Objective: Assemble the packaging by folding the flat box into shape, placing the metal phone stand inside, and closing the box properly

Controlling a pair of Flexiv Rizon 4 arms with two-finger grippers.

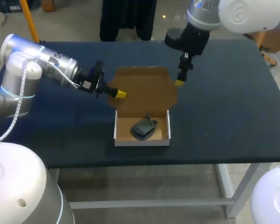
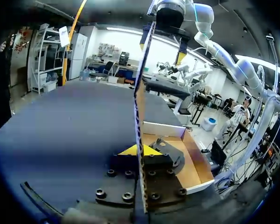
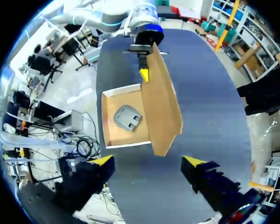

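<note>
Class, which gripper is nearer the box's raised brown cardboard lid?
Left. The left gripper clasps the brown cardboard lid at its edge, between its fingers; the right gripper hangs open, close beside it.

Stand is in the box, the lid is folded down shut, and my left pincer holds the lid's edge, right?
Not quite. The lid is not shut: the head view shows it standing open behind the tray. The rest holds: the stand is in the box, and the left pincer holds the lid's edge.

Left hand [image 3: 146, 74] far fingertip hidden behind lid [image 3: 164, 105].
</note>
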